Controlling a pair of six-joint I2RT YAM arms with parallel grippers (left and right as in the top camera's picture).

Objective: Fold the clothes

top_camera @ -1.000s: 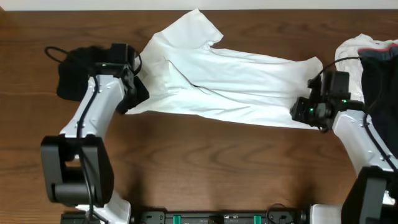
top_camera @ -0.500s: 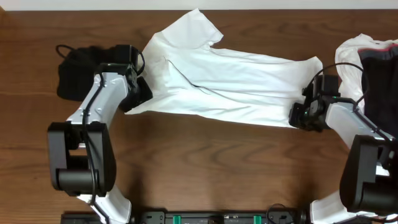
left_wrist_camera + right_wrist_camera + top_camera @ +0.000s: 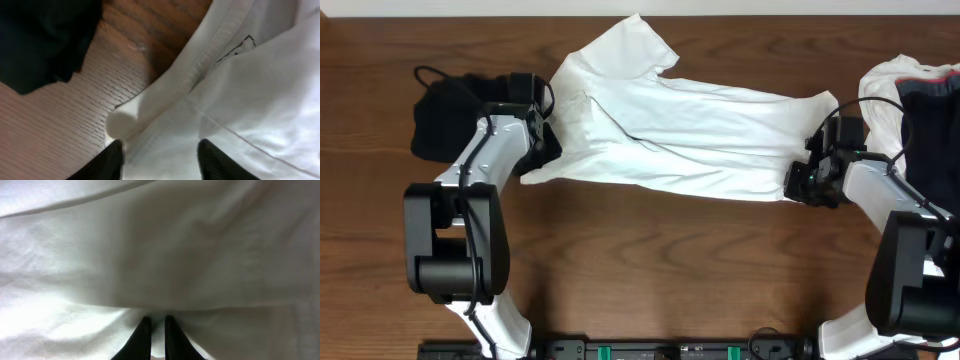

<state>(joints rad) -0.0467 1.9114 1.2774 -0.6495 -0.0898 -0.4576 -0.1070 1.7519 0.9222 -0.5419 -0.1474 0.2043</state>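
A white T-shirt (image 3: 680, 130) lies spread across the wooden table, plain side up, with creases running along it. My left gripper (image 3: 542, 152) is at the shirt's left edge, next to a rolled hem (image 3: 150, 107). In the left wrist view its jaws (image 3: 160, 150) stand open, with flat white cloth between the black fingertips (image 3: 114, 159). My right gripper (image 3: 802, 185) is at the shirt's right edge. In the right wrist view it (image 3: 158, 322) is shut on a thin fold of the white cloth (image 3: 150, 255).
A black garment (image 3: 445, 115) lies bunched just left of my left arm and shows again in the left wrist view (image 3: 45, 40). A heap of white and dark clothes (image 3: 920, 100) sits at the right edge of the table (image 3: 650, 270), behind my right arm.
My right gripper's jaws have closed onto the shirt's right edge. My left gripper has shifted slightly along the left edge with its jaws still apart. The shirt has hardly moved.
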